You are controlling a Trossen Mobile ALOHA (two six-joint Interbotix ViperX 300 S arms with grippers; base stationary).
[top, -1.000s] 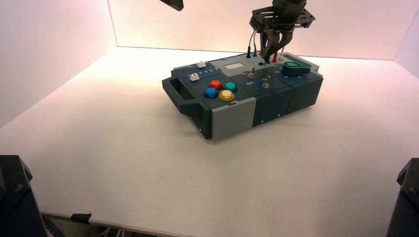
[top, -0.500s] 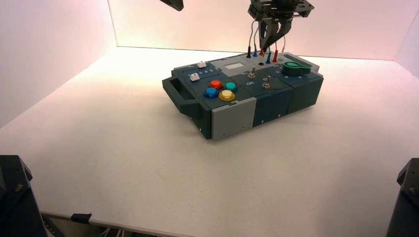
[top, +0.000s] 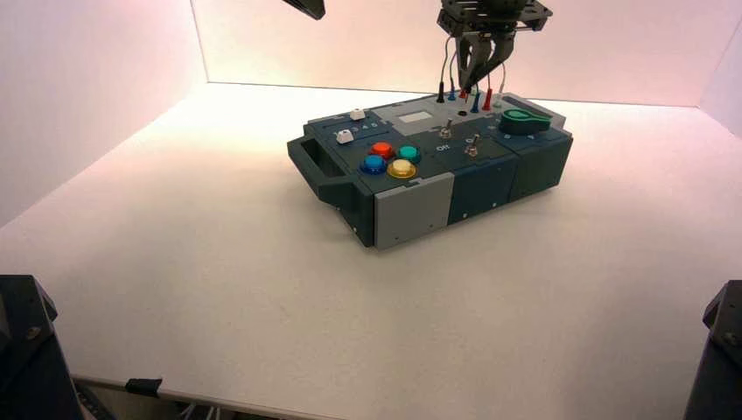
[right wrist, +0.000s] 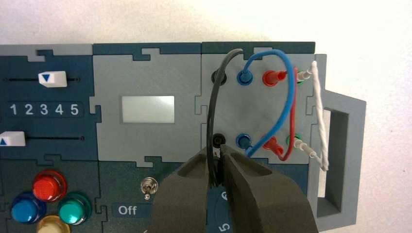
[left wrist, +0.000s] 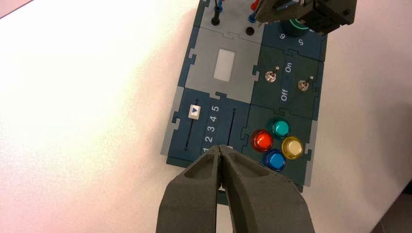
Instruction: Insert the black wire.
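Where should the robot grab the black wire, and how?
Best by the plug at its loose end, probably from above, where the right gripper already holds it: the black wire arches up and bends, so the plug should steer better.

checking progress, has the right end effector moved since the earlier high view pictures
Yes: in the high view, the right end effector has shifted slightly up and left, farther from the open black socket.

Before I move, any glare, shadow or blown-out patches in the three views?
High view: tabletop washed out near the back wall. Left wrist view: glare on one side, soft shadow on the other. Right wrist view: even light, black socket readable.
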